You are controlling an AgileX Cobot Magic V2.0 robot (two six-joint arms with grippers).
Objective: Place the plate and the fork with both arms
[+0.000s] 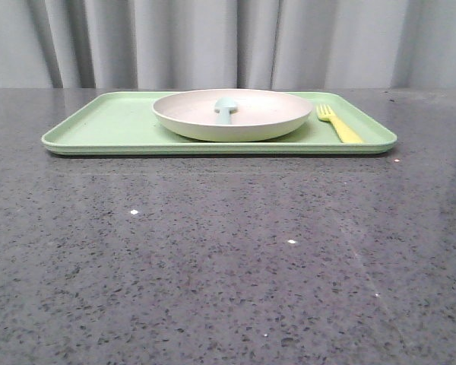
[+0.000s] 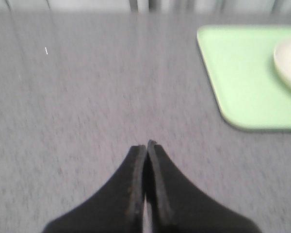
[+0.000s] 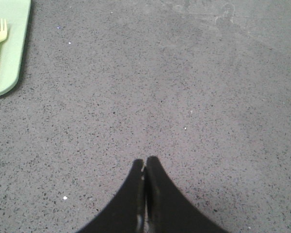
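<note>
Plate (image 1: 232, 115) and fork (image 1: 338, 124) both lie on the light-green tray (image 1: 106, 125) at the far side of the bench (image 1: 228, 258), which reads to me as the finished layout or very nearly so: the plate sits in the middle of the tray, the fork just beside it toward the robot's right, handle pointing back at the robot as at a table setting. A pale blue-green spoon (image 1: 225, 109) rests in the plate. From the left pincer (image 2: 146, 144) the tray corner lies ahead and off to the right, well apart from the tips; from the right pincer (image 3: 145, 162) the fork and tray edge lie ahead and off to the left, also well apart. Each pincer is pressed together with nothing between its black tapered fingers, hanging over bare bench, which suggests to me that neither has work in hand. The plate is a shallow cream-white round with a raised rim, matte like moulded plastic; the fork is flat yellow plastic with short tines; the tray is thin, rectangular, round-cornered; the bench is speckled grey stone with a dull shine.
</note>
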